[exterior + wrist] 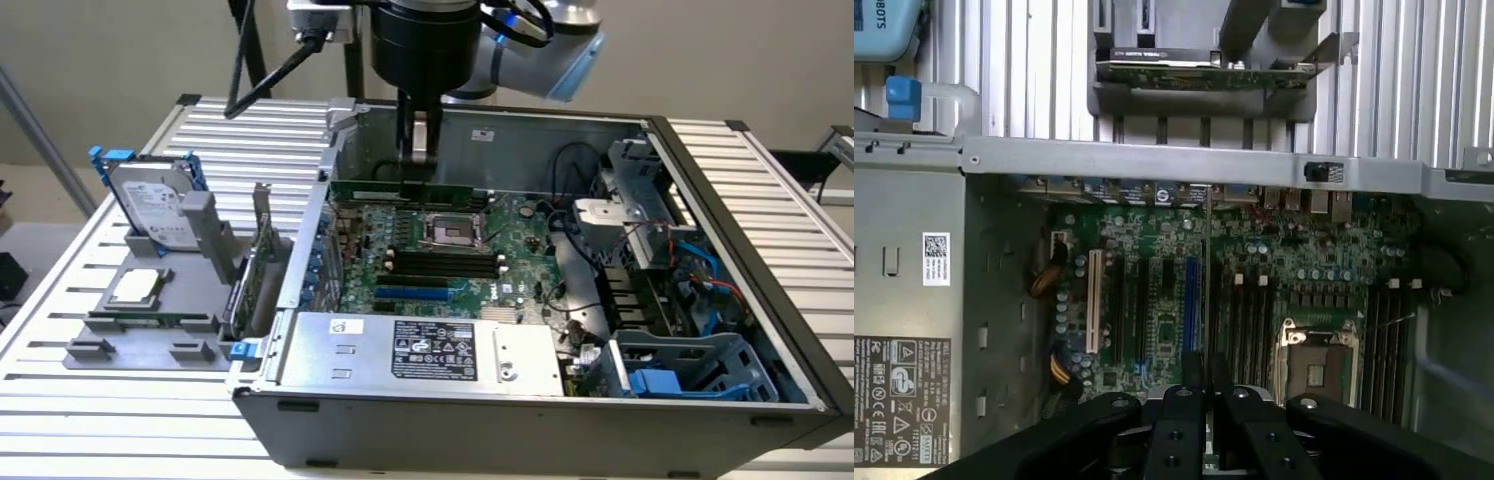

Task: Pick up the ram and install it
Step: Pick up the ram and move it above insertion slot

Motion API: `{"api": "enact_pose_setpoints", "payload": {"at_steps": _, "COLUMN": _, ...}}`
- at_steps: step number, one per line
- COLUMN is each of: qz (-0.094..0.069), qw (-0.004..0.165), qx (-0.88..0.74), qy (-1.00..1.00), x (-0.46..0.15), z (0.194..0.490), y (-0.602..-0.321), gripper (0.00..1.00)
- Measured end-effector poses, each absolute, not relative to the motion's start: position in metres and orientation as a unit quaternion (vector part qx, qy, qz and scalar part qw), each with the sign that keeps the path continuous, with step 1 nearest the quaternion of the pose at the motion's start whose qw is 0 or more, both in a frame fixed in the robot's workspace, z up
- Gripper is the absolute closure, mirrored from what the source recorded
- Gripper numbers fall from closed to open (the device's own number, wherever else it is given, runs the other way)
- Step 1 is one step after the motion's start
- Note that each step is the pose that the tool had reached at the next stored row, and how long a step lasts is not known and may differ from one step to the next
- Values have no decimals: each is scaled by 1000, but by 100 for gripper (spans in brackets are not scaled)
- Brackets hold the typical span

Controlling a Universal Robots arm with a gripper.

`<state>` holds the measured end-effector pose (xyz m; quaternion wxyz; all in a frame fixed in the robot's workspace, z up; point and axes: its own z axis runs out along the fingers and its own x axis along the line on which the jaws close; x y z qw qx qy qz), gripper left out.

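The gripper (1206,378) is clamped on the ram (1208,270), which shows edge-on as a thin strip above the motherboard (1154,300). The ram runs parallel to the dark slots (1249,320) beside the open CPU socket (1316,360). Beyond the case wall (1154,160), a green card (1204,72) stands in a grey holder (1154,100) on the ribbed table (1414,80).
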<state>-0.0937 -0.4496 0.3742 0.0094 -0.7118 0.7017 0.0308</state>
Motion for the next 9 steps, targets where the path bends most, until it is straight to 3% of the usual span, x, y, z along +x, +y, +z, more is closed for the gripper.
{"api": "enact_pose_setpoints", "payload": {"at_steps": 9, "qz": 30, "qw": 8, "qx": -710, "qy": 704, "x": -59, "z": 367, "y": -439, "gripper": 87}}
